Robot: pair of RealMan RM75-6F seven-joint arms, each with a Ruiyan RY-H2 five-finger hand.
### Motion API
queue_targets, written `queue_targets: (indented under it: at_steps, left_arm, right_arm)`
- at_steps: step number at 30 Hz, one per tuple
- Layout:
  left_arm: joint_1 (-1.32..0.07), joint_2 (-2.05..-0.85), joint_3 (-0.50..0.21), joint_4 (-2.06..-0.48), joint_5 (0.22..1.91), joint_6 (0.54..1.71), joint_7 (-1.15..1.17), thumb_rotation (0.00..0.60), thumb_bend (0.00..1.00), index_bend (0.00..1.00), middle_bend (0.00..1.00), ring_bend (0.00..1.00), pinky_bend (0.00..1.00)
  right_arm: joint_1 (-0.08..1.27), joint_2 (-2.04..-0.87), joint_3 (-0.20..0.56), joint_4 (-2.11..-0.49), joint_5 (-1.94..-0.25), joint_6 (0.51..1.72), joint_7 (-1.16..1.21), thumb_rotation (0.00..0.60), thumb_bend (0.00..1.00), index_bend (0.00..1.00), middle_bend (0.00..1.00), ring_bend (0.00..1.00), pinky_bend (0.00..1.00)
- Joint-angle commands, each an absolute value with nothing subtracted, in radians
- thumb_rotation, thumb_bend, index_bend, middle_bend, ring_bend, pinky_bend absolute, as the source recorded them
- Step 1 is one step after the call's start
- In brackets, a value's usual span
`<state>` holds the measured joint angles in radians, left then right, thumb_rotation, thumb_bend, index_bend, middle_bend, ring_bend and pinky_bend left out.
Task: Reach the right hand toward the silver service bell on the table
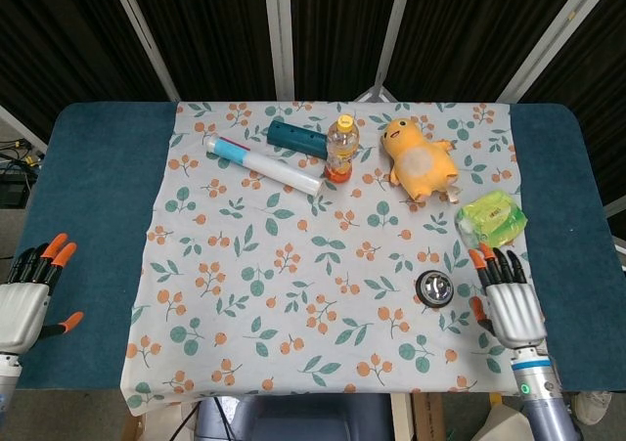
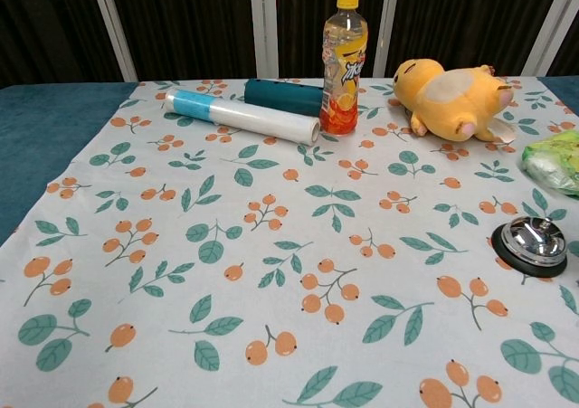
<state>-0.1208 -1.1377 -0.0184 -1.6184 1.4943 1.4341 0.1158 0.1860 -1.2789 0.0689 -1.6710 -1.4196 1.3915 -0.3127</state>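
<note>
The silver service bell (image 1: pixel 434 287) on its black base stands on the floral cloth near the front right; the chest view shows the bell (image 2: pixel 532 242) at its right edge. My right hand (image 1: pixel 509 303) lies flat just to the right of the bell, fingers straight and apart, holding nothing and not touching it. It does not show in the chest view. My left hand (image 1: pixel 27 297) rests at the table's front left edge, fingers spread, with nothing in it.
At the back of the floral cloth (image 1: pixel 293 265) lie a white and blue roll (image 1: pixel 262 165), a teal box (image 1: pixel 296 139), an orange drink bottle (image 1: pixel 341 149) and a yellow plush toy (image 1: pixel 420 157). A green packet (image 1: pixel 491 218) lies just behind the right hand.
</note>
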Motion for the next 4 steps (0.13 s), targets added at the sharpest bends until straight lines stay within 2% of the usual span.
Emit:
queue_targets:
  at_steps: [1,4]
  left_arm:
    - [-0.120,-1.137,-0.018,-1.620,1.496,1.437,0.117,0.600,0.00,0.00,0.00,0.00,0.00]
    - [-0.119,-1.136,-0.019,-1.622,1.498,1.439,0.115,0.600,0.00,0.00,0.00,0.00,0.00]
  right_arm:
    - [0.141,-1.202,0.084,-1.702,-1.447,1.460,-0.235,0.600,0.40,0.00,0.00,0.00,0.00]
    - [0.104,-1.163,0.071,-1.676,-1.479,1.518,-0.186,0.600,0.39,0.00,0.00,0.00,0.00]
